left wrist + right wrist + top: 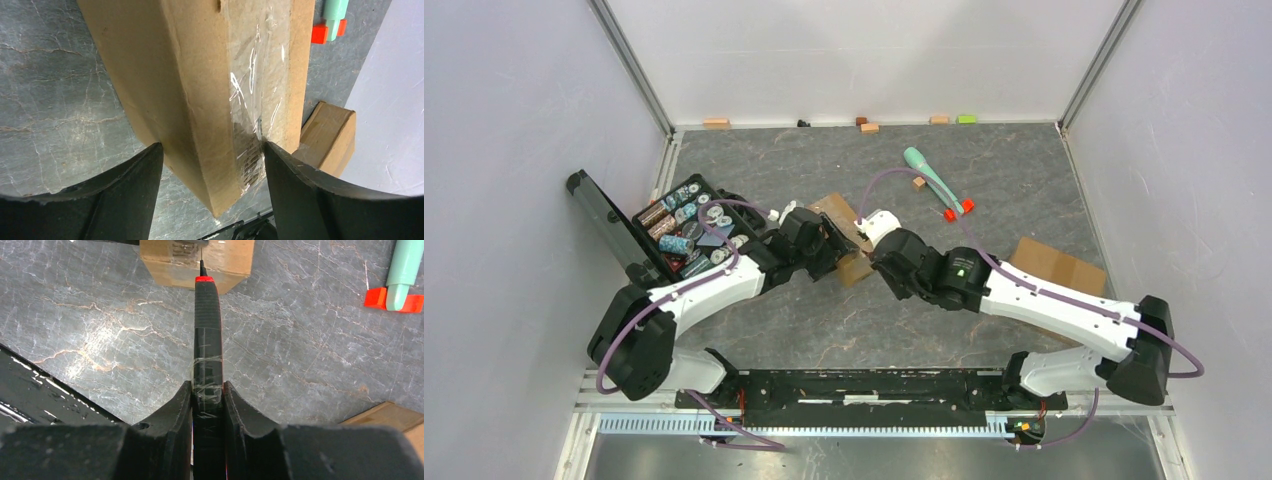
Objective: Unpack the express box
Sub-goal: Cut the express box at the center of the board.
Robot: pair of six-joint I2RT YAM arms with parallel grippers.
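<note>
Left wrist view first: the express box (200, 75) fills the frame, plain brown corrugated cardboard with sharp edges, and a strip of crinkled clear tape (257, 75) runs down its length. There is a dark printed patch (247, 150) under that tape, but it is too blurred to read. The box's long axis runs straight away from the left gripper (213, 150), with one corner pointing back toward the camera. That gripper's jaws are spread wide and set on either side of the box, both black pads pressed against the cardboard. From the top camera, the box sits mid-counter between the two arms, its length running near to far and slanting a little left at the far end. Over on the right wrist camera, the right gripper (207, 387) has its jaws clamped tight on a cutter (207, 315). It has a slim ribbed black handle, a band of clear tape wound round it at the grip and a red collar at the front. Its thin blade tip points dead ahead and meets the near edge of the box. The counter (100, 315) is grey, stone-patterned and veined. A mint-green tool (407, 270) with red plastic ends lies to the right, and a second cardboard box (327, 132) sits beyond. At far left, an open black case (686, 228) holds small round items.
</note>
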